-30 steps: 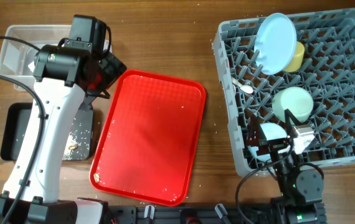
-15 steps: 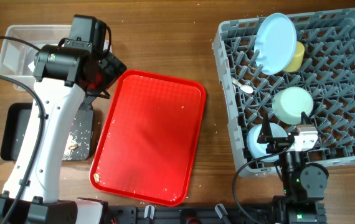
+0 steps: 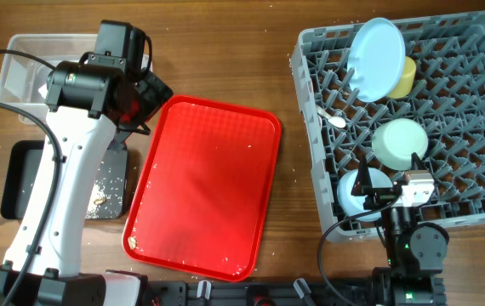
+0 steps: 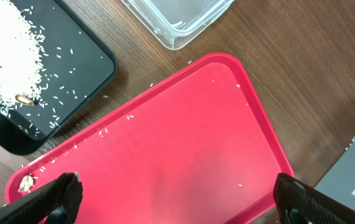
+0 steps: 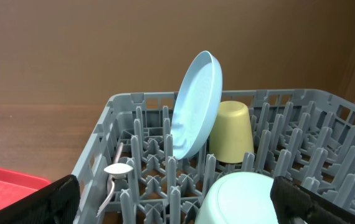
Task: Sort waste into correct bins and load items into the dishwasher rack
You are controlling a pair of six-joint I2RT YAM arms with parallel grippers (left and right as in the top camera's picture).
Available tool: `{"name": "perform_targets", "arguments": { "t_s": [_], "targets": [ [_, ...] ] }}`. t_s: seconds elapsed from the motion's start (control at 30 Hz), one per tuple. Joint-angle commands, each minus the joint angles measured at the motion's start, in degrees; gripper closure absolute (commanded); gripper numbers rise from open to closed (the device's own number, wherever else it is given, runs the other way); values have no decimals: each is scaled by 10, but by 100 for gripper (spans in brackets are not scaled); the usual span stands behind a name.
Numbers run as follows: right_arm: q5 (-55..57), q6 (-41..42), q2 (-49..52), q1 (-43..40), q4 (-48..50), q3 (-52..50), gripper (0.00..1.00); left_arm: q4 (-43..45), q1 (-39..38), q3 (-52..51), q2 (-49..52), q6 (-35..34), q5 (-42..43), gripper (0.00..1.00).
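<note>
The grey dishwasher rack (image 3: 481, 34) at the right holds a pale blue plate (image 3: 375, 59) on edge, a yellow cup (image 3: 407, 76), an upturned mint-green bowl (image 3: 400, 140), a pale blue bowl (image 3: 357, 191) and a white spoon (image 3: 334, 119). My right gripper (image 5: 180, 205) is open at the rack's near edge, above the mint-green bowl (image 5: 240, 199), holding nothing. My left gripper (image 4: 177, 202) hangs open and empty over the red tray (image 4: 165, 143). Rice scraps (image 4: 9, 56) lie in the black tray (image 3: 21, 178), and the clear tub (image 3: 21, 59) stands behind it.
A few rice grains and one brown scrap (image 4: 26, 182) lie on the red tray near its corner. The left arm (image 3: 64, 170) reaches over the black tray. Bare wooden table (image 3: 289, 187) separates the red tray from the rack.
A second ago my right gripper was low over the pale blue bowl; it has since shifted a little to the right, leaving the bowl in the rack. The left arm has not moved.
</note>
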Motion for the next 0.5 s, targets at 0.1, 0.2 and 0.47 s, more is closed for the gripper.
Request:
{"name": "perform_targets", "arguments": {
  "t_s": [0.1, 0.2, 0.47],
  "targets": [
    [3, -9, -8, -4, 1, -1, 0, 1, 2, 4, 3, 3, -9, 0],
    [3, -9, -8, -4, 1, -1, 0, 1, 2, 4, 3, 3, -9, 0],
    [3, -9, -8, -4, 1, -1, 0, -6, 2, 4, 3, 3, -9, 0]
  ]
}}
